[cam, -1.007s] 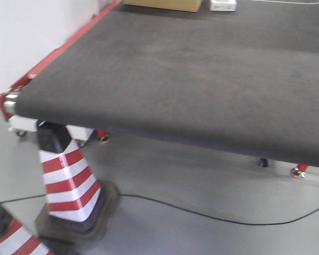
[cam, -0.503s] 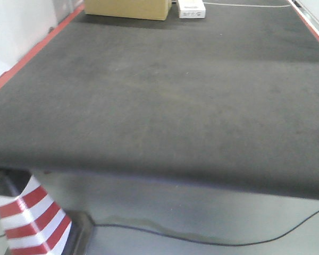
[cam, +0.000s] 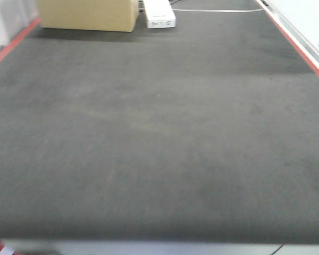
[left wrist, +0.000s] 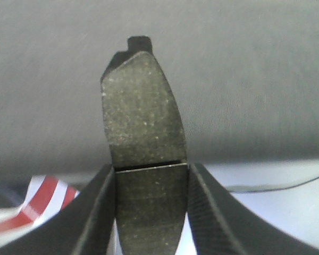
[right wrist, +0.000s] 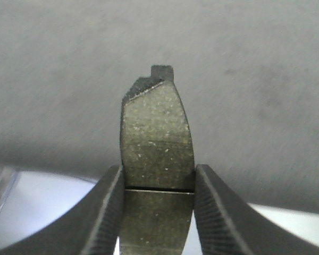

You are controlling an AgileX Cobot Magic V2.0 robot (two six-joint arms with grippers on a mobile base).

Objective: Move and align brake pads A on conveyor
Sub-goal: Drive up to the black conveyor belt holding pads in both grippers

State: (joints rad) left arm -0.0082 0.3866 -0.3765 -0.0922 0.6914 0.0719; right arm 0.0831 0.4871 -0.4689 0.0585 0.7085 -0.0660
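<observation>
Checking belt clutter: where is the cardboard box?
Front view: the cardboard box sits at the conveyor's far left corner, beside a white box.

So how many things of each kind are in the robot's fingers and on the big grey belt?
Brake pads: 2, the left brake pad in the left fingers, the right brake pad in the right fingers.
Cardboard box: 1, on the conveyor.
White box: 1.
White cable: 1.
Total: 5.
</observation>
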